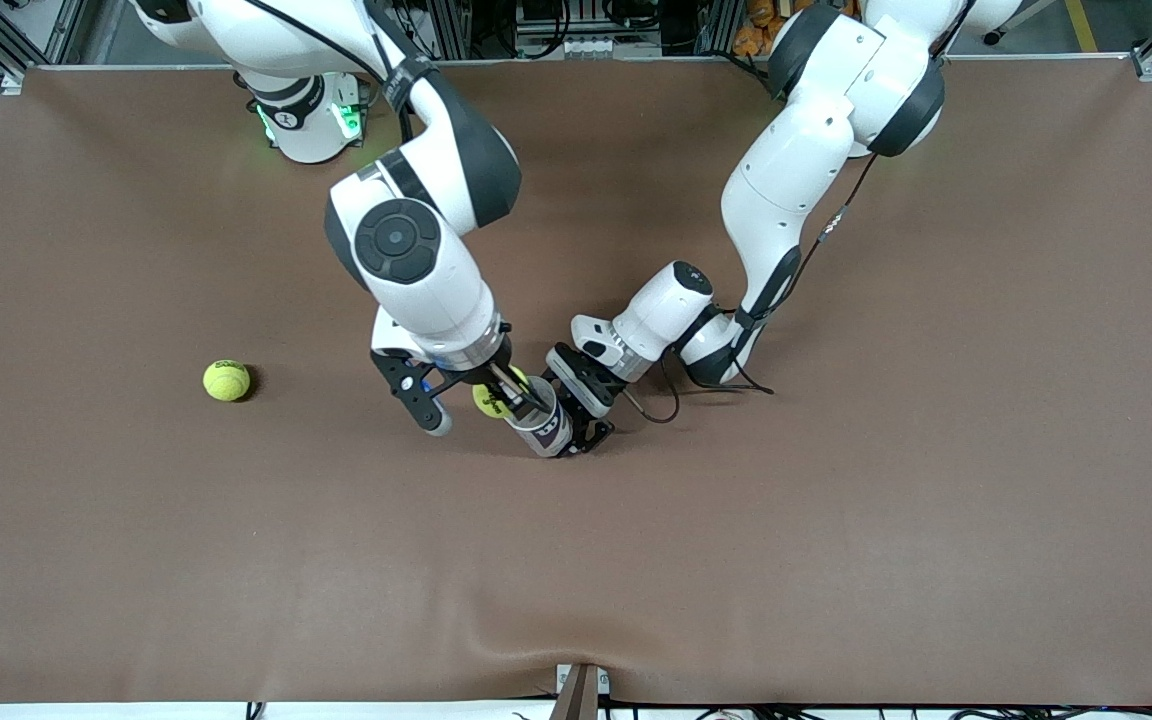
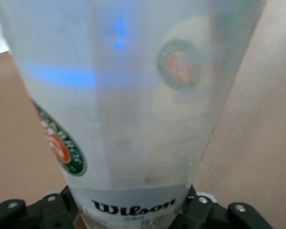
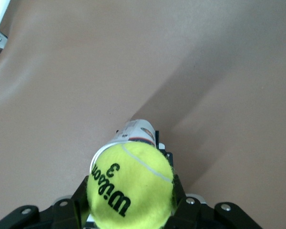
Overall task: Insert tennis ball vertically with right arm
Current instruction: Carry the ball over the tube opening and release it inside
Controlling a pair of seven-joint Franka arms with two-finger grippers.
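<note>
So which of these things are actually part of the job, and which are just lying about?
In use:
- ball, held in the right gripper, over the tube's mouth
- tube, a clear Wilson can, gripped by the left gripper

Lying about:
- second ball, alone on the table toward the right arm's end

In the left wrist view the Wilson ball tube fills the picture, its upper end cut off by the edge and its printed badges blurred; whether anything lies inside cannot be told. In the right wrist view the tennis ball hides most of the tube's mouth and the picture's edge cuts its lower part. In the front view the right arm's black fingers cover part of that ball.
</note>
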